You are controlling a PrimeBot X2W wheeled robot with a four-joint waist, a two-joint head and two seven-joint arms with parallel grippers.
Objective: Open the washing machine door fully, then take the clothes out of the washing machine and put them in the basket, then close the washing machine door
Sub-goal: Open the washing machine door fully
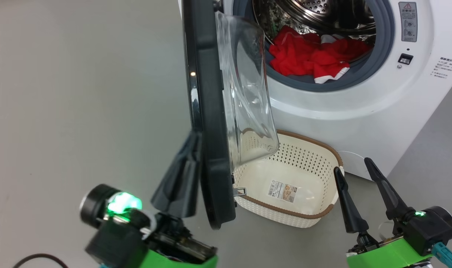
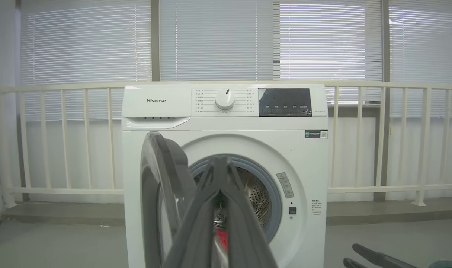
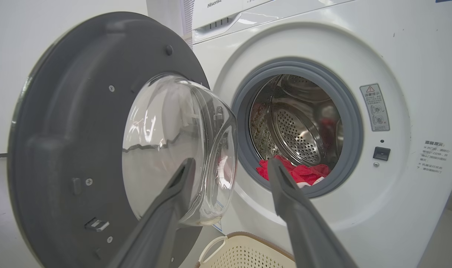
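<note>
The washing machine (image 1: 359, 108) is white, and its door (image 1: 211, 123) stands open, seen edge-on with the glass bowl facing the drum. The red clothes (image 1: 311, 56) with white trim lie at the drum's front lip, also seen as clothes (image 3: 296, 173) in the right wrist view. The cream basket (image 1: 322, 149) sits on the floor below the opening, with nothing in it but its paper label. My left gripper (image 1: 194, 139) is shut with nothing in it, its fingers in the air, clear of the door. My right gripper (image 1: 352, 166) stands open to the right of the basket, pointing at the drum.
Grey floor spreads to the left of the door. The left wrist view takes in the whole machine (image 2: 226, 167), a white railing (image 2: 378, 149) and window blinds behind it. The basket's rim (image 3: 244, 238) lies just left of the right gripper (image 3: 230, 163).
</note>
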